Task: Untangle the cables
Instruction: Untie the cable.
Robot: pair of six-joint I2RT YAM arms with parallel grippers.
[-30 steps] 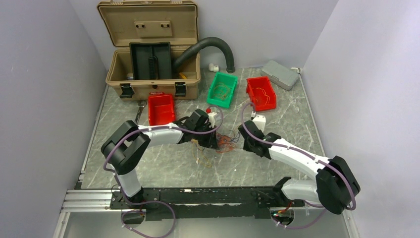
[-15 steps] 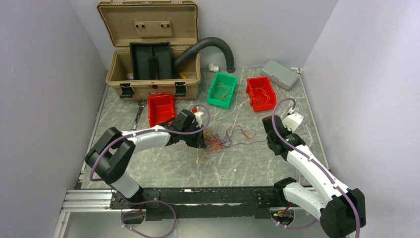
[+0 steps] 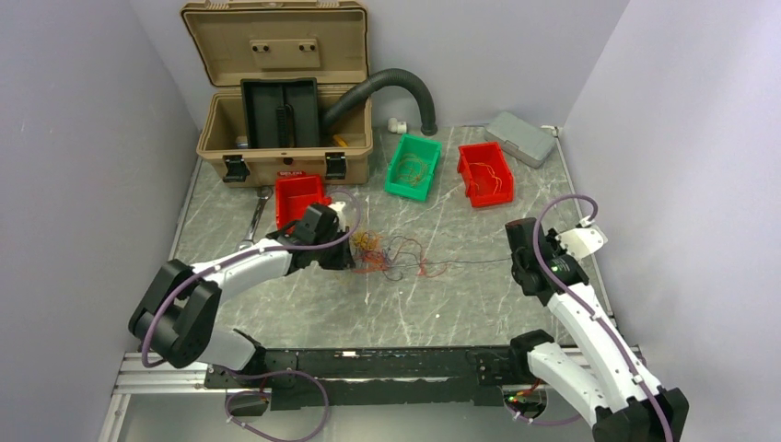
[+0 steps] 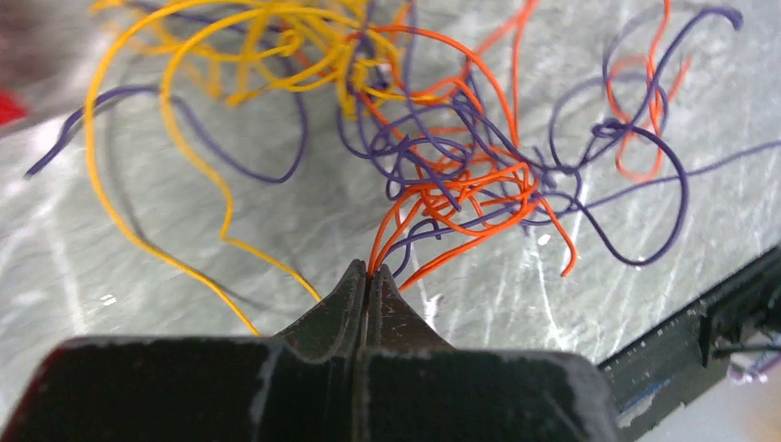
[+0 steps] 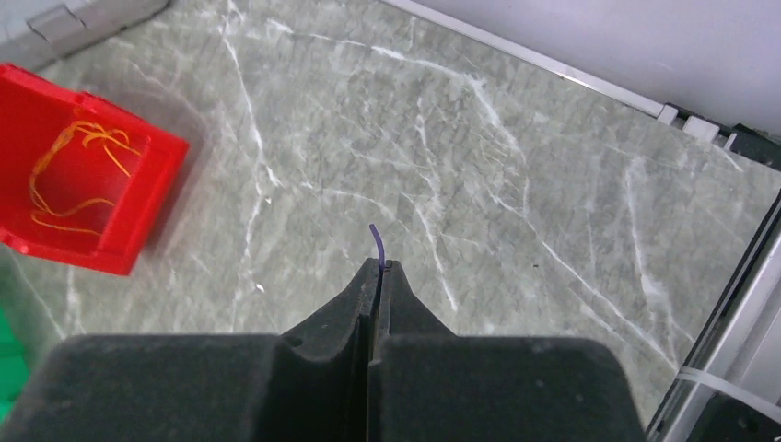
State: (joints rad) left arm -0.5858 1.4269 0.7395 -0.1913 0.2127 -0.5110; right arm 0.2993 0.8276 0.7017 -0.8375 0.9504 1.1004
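The cables point(image 3: 391, 254) are a loose tangle of thin orange, yellow and purple wires on the marble table, left of centre. My left gripper point(image 3: 347, 255) sits at the tangle's left side. In the left wrist view it point(image 4: 370, 271) is shut on a few orange strands, with the knot point(image 4: 460, 189) just beyond its tips. One thin purple wire point(image 3: 470, 263) runs straight from the tangle to my right gripper point(image 3: 516, 261) at the right. The right gripper point(image 5: 377, 267) is shut on that wire's end point(image 5: 374, 239), which pokes out past its tips.
An open tan case point(image 3: 285, 138) and a black hose point(image 3: 396, 83) stand at the back. A red bin point(image 3: 299, 198), a green bin point(image 3: 413, 166) and another red bin point(image 3: 484, 172) holding yellow wires lie behind the tangle. A grey box point(image 3: 520, 138) is back right, a wrench point(image 3: 256, 219) left.
The arms have drawn apart. The left gripper moved left and back with the tangle. The right gripper moved right, pulling one purple wire out straight.
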